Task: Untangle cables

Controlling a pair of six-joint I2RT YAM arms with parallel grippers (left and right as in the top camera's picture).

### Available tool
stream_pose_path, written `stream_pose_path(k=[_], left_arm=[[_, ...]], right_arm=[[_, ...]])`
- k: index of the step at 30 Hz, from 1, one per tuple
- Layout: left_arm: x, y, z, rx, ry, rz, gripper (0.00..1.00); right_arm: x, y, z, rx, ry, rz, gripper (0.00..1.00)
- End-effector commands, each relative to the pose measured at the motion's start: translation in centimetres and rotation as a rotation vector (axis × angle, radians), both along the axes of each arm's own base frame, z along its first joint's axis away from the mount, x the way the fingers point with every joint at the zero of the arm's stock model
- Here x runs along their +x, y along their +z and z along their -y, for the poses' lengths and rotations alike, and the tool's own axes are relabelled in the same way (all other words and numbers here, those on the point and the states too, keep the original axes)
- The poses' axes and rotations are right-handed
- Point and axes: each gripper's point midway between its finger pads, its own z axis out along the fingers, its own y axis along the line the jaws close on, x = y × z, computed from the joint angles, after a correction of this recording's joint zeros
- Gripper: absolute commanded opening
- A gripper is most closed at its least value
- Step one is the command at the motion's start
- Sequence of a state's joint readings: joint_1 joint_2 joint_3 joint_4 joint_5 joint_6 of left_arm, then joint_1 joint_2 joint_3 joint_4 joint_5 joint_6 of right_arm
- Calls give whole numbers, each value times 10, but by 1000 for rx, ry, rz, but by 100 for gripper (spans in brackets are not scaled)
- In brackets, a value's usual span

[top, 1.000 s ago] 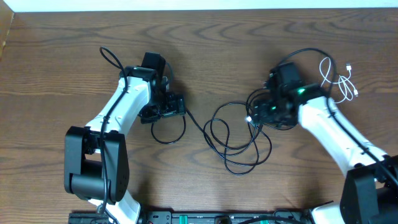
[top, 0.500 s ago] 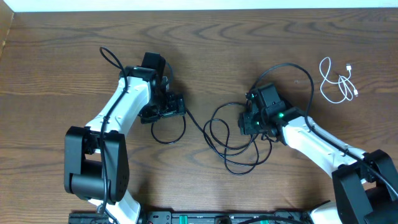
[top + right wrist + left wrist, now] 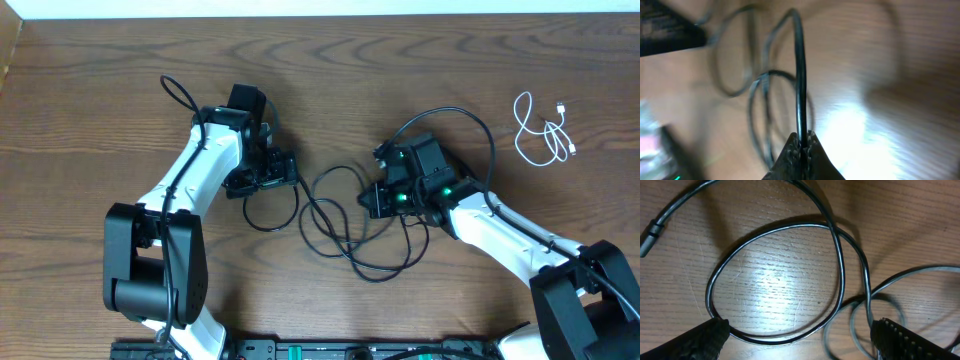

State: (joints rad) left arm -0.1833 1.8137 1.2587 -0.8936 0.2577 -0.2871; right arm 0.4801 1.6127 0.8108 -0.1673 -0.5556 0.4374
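Table (image 3: 90, 60): wood, both arms over it. Blk cables (image 3: 350, 235): heap of crossed loops mid-table, btwn the arms. One loop lies on the wood below L gripper (image 3: 800, 342); jaws wide, nothing held. White cable (image 3: 545, 130): coiled alone at far right, well apart from the blk ones, so judged already sorted. R gripper (image 3: 801, 142): jaws pinched tight on one blk strand at tangle's right side. Est. progress: early-mid. Blk loops not yet separated, several crossings left.
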Motion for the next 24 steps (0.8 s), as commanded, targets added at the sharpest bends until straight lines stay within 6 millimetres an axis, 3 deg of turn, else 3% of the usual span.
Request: stream_pose_path(k=[1,6,12,17,24], left_arm=[[-1,2,0,-3,-13,2,95],[-1,2,0,-3,-13,2,95],[-1,2,0,-3,-13,2,95],[-1,2,0,-3,-13,2,95],[-1,2,0,-3,-13,2,95]], right_arm=[[-8,60,-28,195,130,52,1],[1,150,-34,296,154,269,1],[0,245,-14,306,109,615,1],[-11,287,11,232,74,861,1],[-28,320,28,183,95,1069,1]])
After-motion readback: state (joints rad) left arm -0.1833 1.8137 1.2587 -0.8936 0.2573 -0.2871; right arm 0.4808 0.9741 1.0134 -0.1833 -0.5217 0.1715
